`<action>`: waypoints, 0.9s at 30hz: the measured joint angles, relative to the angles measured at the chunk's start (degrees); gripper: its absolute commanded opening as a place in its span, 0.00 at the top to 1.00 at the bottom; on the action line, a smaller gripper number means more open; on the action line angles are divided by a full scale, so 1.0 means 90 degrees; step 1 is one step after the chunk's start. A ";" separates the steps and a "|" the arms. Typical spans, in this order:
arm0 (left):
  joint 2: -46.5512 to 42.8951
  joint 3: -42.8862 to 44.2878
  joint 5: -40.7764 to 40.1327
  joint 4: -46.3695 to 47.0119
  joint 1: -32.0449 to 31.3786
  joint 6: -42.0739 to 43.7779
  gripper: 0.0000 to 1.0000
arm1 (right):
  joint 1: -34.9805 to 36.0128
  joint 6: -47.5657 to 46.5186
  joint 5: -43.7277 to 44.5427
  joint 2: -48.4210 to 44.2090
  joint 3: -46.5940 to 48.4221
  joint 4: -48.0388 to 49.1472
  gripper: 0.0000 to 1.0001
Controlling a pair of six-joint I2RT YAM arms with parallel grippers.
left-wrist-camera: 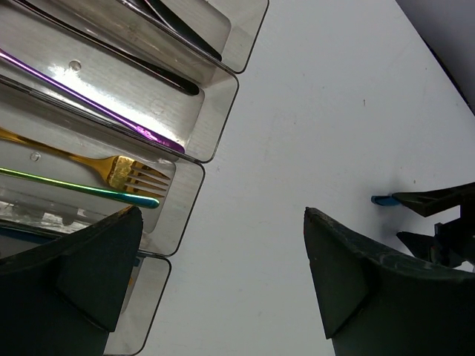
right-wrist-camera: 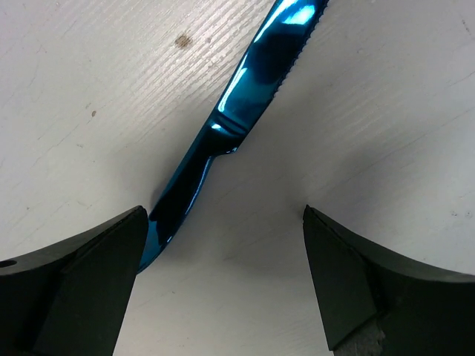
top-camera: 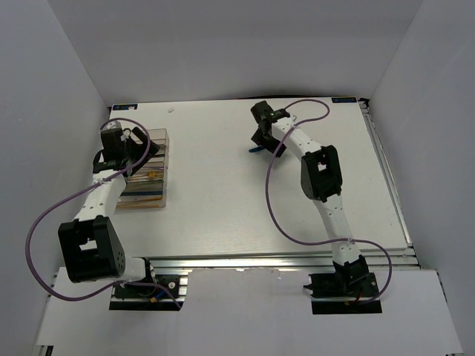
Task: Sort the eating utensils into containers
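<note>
The white table [top-camera: 215, 200], matt with a faint wood grain, fills most of the top view. The left arm [top-camera: 107, 196], made of white tubes and blocky black joints, reaches toward 12 o'clock, and the right arm [top-camera: 319, 174] reaches toward 11 o'clock. The organiser [top-camera: 165, 167] is a rectangular tray of clear smoky-brown plastic, split into narrow parallel compartments with rounded ends, and it sits at 9 o'clock on the table. The left gripper [left-wrist-camera: 220, 222] hangs over the organiser's far end. Its black wedge-shaped fingers [left-wrist-camera: 82, 274] are spread wide and hold nothing, one above the compartments and the other above bare table. The right gripper [right-wrist-camera: 223, 215], just beyond the table's centre toward 12 o'clock, is equally wide and also holds nothing. Between its fingers [right-wrist-camera: 371, 282] the knife [right-wrist-camera: 249, 111] lies flat on the table. It is glossy mirror-blue metal with a serrated edge, running from 1 o'clock to 7 o'clock in the right wrist view. Its handle end is right at the 8 o'clock finger, and I cannot tell whether they touch. In one compartment a gold fork [left-wrist-camera: 130, 173] lies beside a thin rainbow-tinted stick [left-wrist-camera: 82, 185]. The next compartment holds a slim, shiny purple handle [left-wrist-camera: 89, 104], and dark utensils [left-wrist-camera: 174, 78] lie beyond it toward 12 o'clock.
</note>
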 measured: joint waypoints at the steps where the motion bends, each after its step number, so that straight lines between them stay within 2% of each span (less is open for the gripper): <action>1: 0.0000 -0.0017 0.0046 0.0032 0.0000 -0.0024 0.02 | 0.0007 -0.0036 0.0051 0.0002 0.0000 0.0002 0.11; 6: 0.0000 -0.0024 0.0192 0.0107 0.0000 -0.0044 0.02 | 0.0007 -0.0391 0.0228 0.0214 0.0342 -0.0097 0.14; 14: 0.0000 -0.0024 0.0274 0.0121 0.0000 -0.0041 0.02 | -0.0002 -0.1180 0.0267 0.0216 0.0189 0.0041 0.15; 18: -0.0002 -0.0024 0.0301 0.0117 0.0000 -0.0039 0.02 | 0.0000 -0.1389 0.0306 -0.0619 -0.1430 0.1056 0.16; 22: -0.0002 -0.0024 0.0301 0.0092 0.0000 -0.0017 0.02 | -0.0034 -0.1593 0.0255 -0.1787 -0.3475 0.1894 0.18; 23: -0.0005 -0.0024 0.0299 0.0078 0.0000 -0.0012 0.02 | -0.0053 -0.1717 0.0209 -0.2040 -0.3942 0.2164 0.20; 27: -0.0039 -0.0022 0.0214 0.0010 0.0000 0.0034 0.02 | -0.0148 -0.2195 -0.0066 -0.2752 -0.5090 0.2754 0.23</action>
